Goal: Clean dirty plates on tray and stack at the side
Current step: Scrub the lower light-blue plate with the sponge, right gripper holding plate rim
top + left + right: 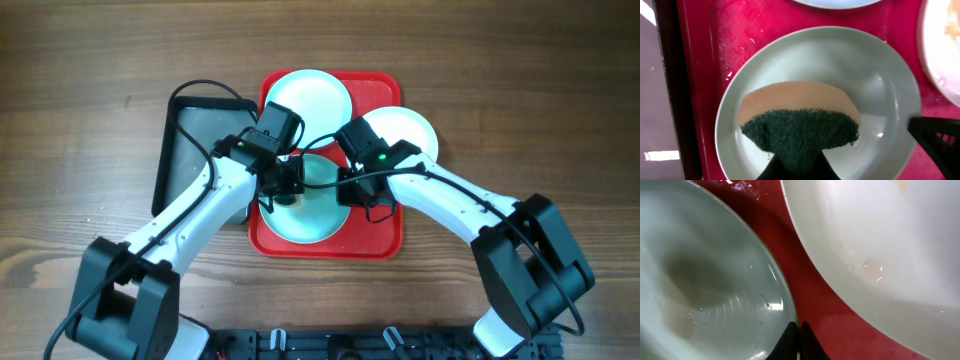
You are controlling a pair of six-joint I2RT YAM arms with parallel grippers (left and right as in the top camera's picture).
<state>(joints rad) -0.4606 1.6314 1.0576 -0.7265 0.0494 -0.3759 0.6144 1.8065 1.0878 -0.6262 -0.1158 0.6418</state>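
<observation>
The red tray (385, 238) holds three plates. A pale blue plate (318, 218) lies at the front, a second pale blue plate (305, 95) at the back left, and the white plate (405, 130) at the back right, overhanging the rim. My left gripper (285, 188) is shut on a sponge (800, 122), dark green on top and tan below, and presses it onto the front plate (865, 75). My right gripper (797, 332) is shut on that plate's right rim (782, 295). The white plate (880, 240) shows smears.
A dark grey rectangular pan (190, 140) stands left of the tray, with a black cable over its back edge. The tray floor (740, 35) is wet. Bare wooden table (520, 90) surrounds the tray on the right and front.
</observation>
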